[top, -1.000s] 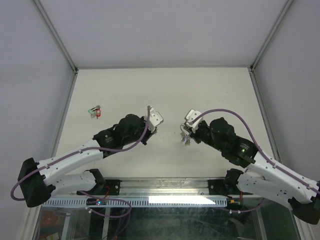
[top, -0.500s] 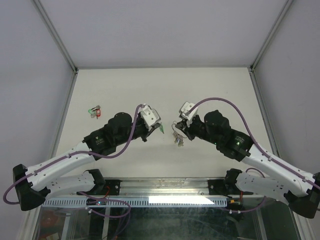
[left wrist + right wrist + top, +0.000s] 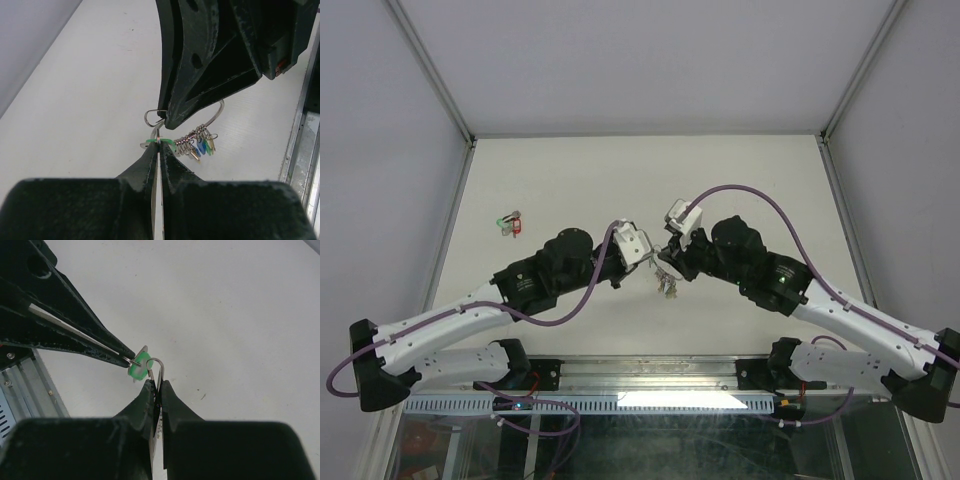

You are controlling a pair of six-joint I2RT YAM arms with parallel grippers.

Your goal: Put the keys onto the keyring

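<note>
In the left wrist view my left gripper is shut on a small key with a green head, pinching it at its top. My right gripper is shut on the keyring, a thin silver wire whose hooked end rises just above its tips. The green key hangs right beside that hook, touching or nearly touching it. Several small keys with blue, green and yellow tags hang on the keyring's wire. Seen from above, both grippers meet over the table's middle.
A small bunch with green and red tags lies at the table's left side. A metal rail runs along the near edge by the arm bases. Grey enclosure walls close in both sides and the back.
Both arms have swung inward. My left gripper carried the green key rightward, my right gripper brought the keyring and its hanging keys leftward, and the tips now meet.
</note>
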